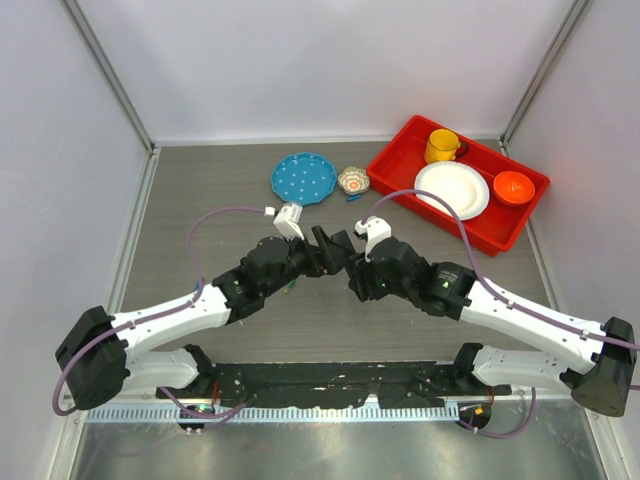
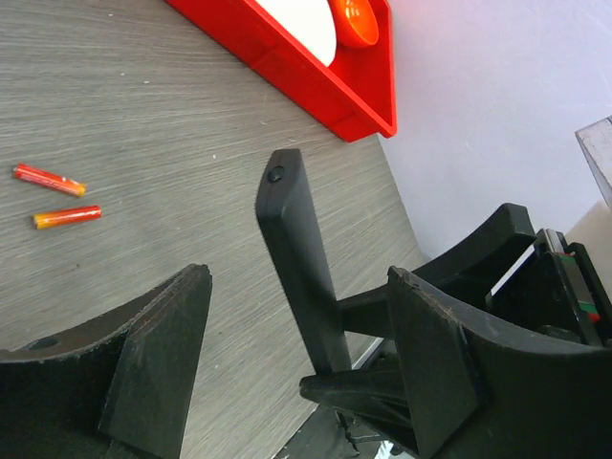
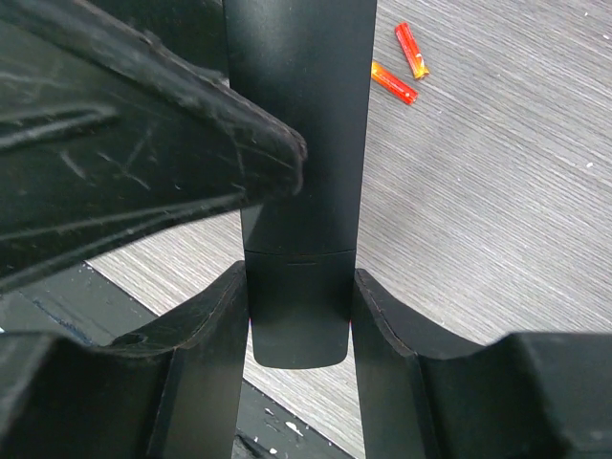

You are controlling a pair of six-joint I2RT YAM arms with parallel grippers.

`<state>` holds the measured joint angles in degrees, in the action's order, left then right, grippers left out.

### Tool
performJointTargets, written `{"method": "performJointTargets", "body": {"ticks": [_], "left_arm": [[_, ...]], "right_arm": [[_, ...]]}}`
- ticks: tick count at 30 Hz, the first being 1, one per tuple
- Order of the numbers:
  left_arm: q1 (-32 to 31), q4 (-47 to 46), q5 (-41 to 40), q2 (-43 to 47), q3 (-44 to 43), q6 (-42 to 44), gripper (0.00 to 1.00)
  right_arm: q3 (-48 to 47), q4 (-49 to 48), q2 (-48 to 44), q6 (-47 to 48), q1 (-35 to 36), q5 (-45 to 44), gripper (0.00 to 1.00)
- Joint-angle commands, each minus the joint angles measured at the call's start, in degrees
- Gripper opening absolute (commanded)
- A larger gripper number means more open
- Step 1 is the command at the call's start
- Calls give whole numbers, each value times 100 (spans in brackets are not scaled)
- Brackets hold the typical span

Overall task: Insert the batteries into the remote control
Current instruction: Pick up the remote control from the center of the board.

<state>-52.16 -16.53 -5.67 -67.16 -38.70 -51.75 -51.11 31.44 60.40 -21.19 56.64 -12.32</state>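
Looking in, I see my right claw [image 3: 298, 320] squeezing one end of the remote control [image 3: 301, 143], which is held up above the counter [image 1: 180, 190]. My left claw [image 2: 298, 275] is spread wide, with the remote standing between its two fingers. At the back, the red tray [image 1: 395, 155] holds a yellow mug [image 1: 441, 146], a white plate [image 1: 452, 189] and an orange bowl [image 1: 513, 187].

The left gripper [image 2: 296, 287] was spread wide, its two black fingers [image 2: 153, 363] low in the foreground. A slim black remote control [image 2: 292, 225] stood tilted in the gap between them. Two small orange sticks [image 2: 50, 179] lay close together on the grey wood-grain table [image 2: 172, 105]. A red tray [image 2: 325, 91] sat beyond.
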Motion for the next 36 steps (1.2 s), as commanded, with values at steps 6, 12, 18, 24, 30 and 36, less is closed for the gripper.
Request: {"method": "performJointTargets", "body": {"ticks": [6,12,18,24,30,36], "left_arm": [[-215,-711,-312,-386,-24,-125,65],[-259,-834,-312,-518,20,-169,51],[-277,-886,-285,-570,38,-169,44],[-303,-957,-285,-614,82,-178,31],[-312,-1001,-285,-614,117,-187,11],[-312,-1071,-347,-606,204,-213,0]], "right_arm": [[-303,-323,51,-70,128,-96,26],[-320,-340,51,-96,154,-104,26],[-312,-340,42,-96,172,-122,26],[-294,-340,51,-113,181,-139,26],[-285,-314,33,-122,189,-148,27],[-294,-270,-81,-175,189,-157,52]]}}
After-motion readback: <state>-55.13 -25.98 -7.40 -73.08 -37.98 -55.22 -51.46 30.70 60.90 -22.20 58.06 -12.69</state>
